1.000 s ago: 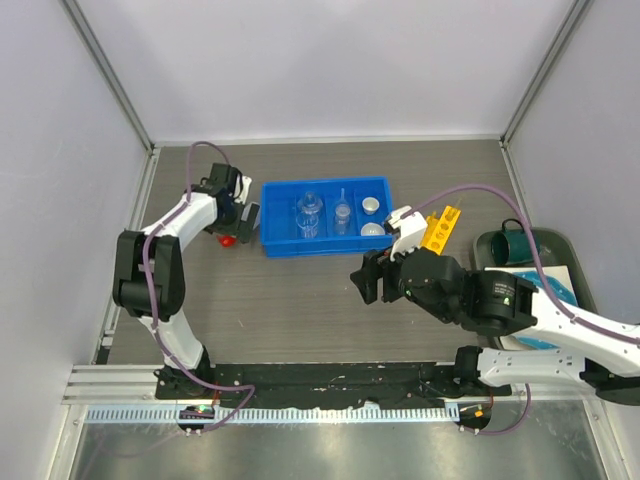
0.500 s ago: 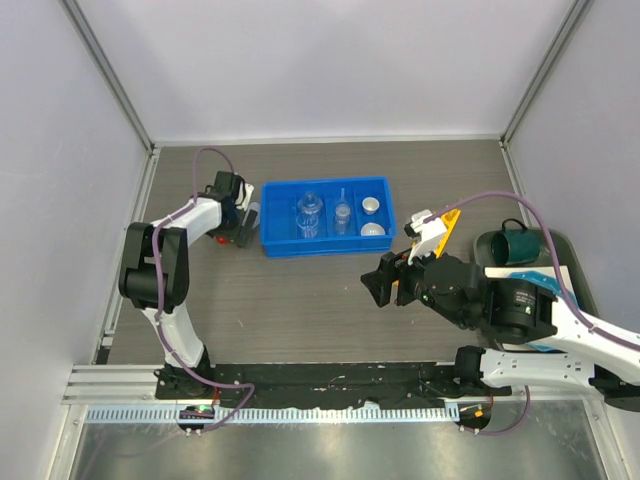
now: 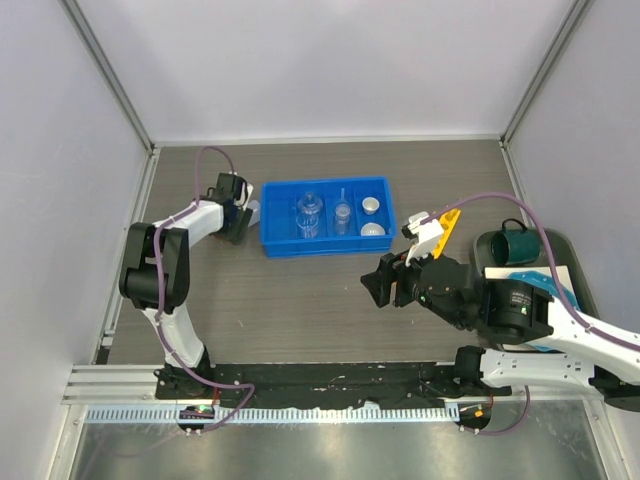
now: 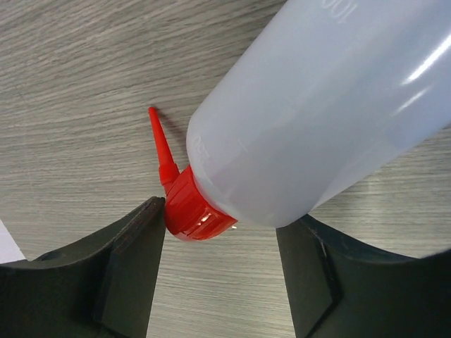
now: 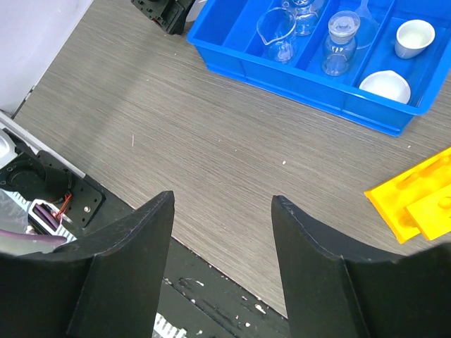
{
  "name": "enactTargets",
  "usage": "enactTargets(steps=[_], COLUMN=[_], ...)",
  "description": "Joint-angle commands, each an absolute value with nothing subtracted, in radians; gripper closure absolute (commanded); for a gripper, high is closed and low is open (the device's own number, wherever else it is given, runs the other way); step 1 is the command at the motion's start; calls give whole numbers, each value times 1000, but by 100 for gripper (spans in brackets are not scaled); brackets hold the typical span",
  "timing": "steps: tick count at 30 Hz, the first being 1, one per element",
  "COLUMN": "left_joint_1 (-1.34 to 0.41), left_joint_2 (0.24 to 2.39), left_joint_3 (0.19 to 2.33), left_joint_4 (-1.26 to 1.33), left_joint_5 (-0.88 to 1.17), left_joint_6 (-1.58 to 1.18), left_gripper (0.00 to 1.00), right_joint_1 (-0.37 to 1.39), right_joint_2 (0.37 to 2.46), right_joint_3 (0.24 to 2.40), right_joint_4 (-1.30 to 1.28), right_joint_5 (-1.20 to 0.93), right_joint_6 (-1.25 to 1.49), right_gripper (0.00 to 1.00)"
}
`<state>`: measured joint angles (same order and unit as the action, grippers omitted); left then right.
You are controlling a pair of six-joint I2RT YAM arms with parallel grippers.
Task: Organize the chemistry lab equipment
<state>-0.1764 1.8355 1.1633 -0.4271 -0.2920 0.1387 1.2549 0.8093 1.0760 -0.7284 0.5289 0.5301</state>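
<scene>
The step in hand is the pick-up of the translucent plastic squeeze bottle with the red cap (image 4: 317,113). It lies on its side on the grey wood-grain tabletop (image 3: 300,300), just left of the blue plastic divided tray (image 3: 275,245). The left hand (image 4: 220,215) stands part open astride the bottle at its shoulder. One finger is just beside the cap and the other is against or just beside the body; whether it has a firm hold cannot be told.

The next move likely calls for a firm squeeze on the body, then a lift clear of the tray's wall. The bottle looks smooth, rounded and soft-walled, with a thin red spout, so it may roll or slip.

The right hand (image 5: 222,201) hangs part open and empty above the tabletop, near the yellow holed tube rack (image 5: 416,204).
</scene>
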Motion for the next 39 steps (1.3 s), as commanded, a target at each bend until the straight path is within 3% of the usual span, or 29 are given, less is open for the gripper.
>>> enactTargets(steps=[1,11,15,25,29,30,33,39], left_joint_1=[-181,-193,-198,-216,-218,-218,-219,-218], left_joint_2=[1812,1856,1876,1882,1856,1850,1825,1827], left_joint_3=[1161,1190,1203,1190,1183,1186,1204,1337], left_joint_4=[-382,-408,-422,-422,-411,-410,-416,-495], left_joint_5=[-342,-334,-316,-313,-316,-316,-307,-255], left_joint_6=[143,150,144,132,118,115,104,52], left_gripper=[34,43,79,82,70,53,31,21], right_joint_1=[1259,1259,1259,1259,1259,1259,1259,1261], right_joint_2=[805,805,801,807,816,821,828,844], right_joint_3=[1086,1081,1080,1081,1077,1077,1071,1062], right_joint_4=[-686,-678,-678,-672,-669,-663,-657,-644], right_joint_5=[528,523,520,503,496,492,492,495], right_joint_6=[543,543,545,552,554,554,551,543], right_gripper=[37,41,43,44,44,44,42,40])
